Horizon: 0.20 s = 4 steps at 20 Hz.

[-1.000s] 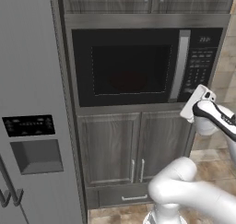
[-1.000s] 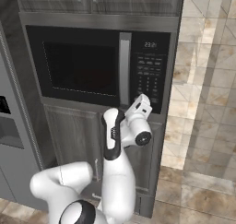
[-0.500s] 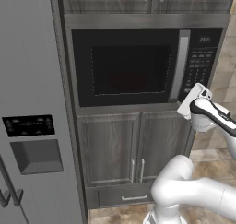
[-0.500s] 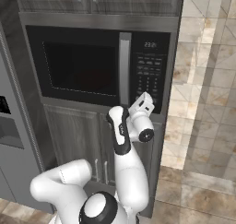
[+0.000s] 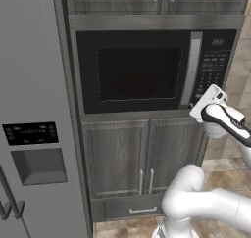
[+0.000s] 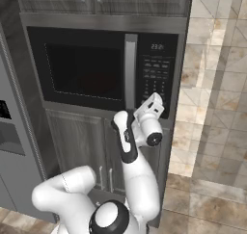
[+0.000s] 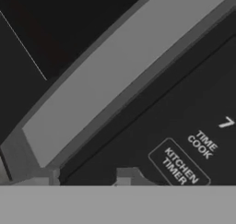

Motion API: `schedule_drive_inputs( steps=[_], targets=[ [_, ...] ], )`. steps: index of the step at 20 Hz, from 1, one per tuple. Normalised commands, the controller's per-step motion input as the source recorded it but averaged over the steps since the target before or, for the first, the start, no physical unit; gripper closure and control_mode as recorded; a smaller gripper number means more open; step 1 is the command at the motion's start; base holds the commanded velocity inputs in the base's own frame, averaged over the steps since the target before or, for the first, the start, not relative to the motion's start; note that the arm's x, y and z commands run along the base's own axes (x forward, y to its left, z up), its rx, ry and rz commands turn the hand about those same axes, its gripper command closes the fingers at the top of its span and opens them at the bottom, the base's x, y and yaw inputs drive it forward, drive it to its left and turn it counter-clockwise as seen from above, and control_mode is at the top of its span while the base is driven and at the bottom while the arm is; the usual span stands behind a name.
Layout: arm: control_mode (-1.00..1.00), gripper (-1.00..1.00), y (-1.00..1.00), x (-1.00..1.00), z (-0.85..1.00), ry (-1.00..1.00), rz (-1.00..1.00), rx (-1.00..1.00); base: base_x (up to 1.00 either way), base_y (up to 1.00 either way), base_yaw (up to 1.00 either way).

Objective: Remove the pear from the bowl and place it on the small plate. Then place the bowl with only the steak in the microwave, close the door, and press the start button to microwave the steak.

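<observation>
Microwave sat built in above grey cabinet doors, beside the fridge. Door was shut; through its dark glass a reddish bowl showed faintly on the turntable, contents not discernible. Fingers were at the keypad panel's lower edge by the door handle, nearer than a second ago; their state could not be judged.

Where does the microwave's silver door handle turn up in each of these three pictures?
Left base view: the handle stands upright, right of centre, by the keypad.
Right base view: the handle stands at centre, left of the keypad.
Hand view: the handle runs as a wide diagonal grey bar.
Shared landmark: the keypad.
</observation>
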Motion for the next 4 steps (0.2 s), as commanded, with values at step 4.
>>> schedule_drive_inputs(
  steps=[4],
  targets=[
    [-1.00, -1.00, -0.02, 0.31, -0.19, 0.01, 0.01, 0.03, 0.00, 0.00, 0.00]
  ],
)
